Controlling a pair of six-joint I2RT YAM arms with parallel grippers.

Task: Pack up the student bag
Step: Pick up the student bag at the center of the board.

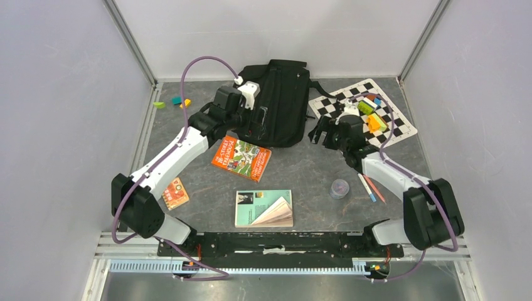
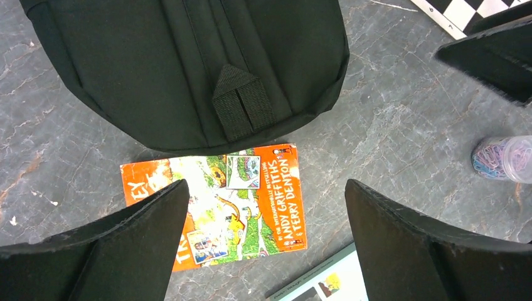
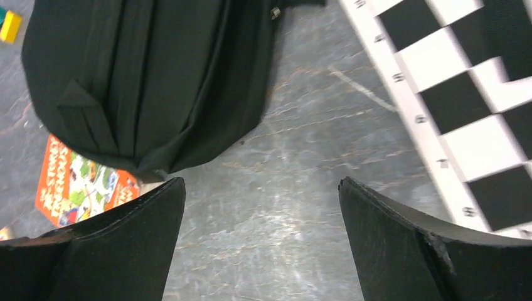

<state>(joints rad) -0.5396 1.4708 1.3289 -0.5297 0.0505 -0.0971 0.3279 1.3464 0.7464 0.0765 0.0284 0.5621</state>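
- The student bag (image 1: pixel 279 103) lies flat at the middle of the table's (image 1: pixel 307 179) far edge, with its rounded end towards the arms. What is inside it cannot be seen.
- An orange picture book (image 1: pixel 241 158) lies face up at the bag's near end. In the left wrist view the bag's edge covers the book's top border.
- The left gripper (image 2: pixel 263 194) hangs above that book and the bag's end, jaws spread wide and holding nothing.
- The right gripper (image 3: pixel 262 188) hangs over bare table between the bag and the checkered mat (image 1: pixel 401 128), jaws also spread wide and empty.
- A small clear tub (image 1: pixel 339 188) towards the table's right edge holds coloured paper clips. Two pens (image 1: pixel 370 187) lie just beside it.
- The mat, in the far right corner, carries several coloured blocks (image 1: pixel 371 113).
- A pale green book (image 1: pixel 263 208) lies near the middle of the near edge.
- A small orange booklet (image 1: pixel 175 193) lies towards the left edge.
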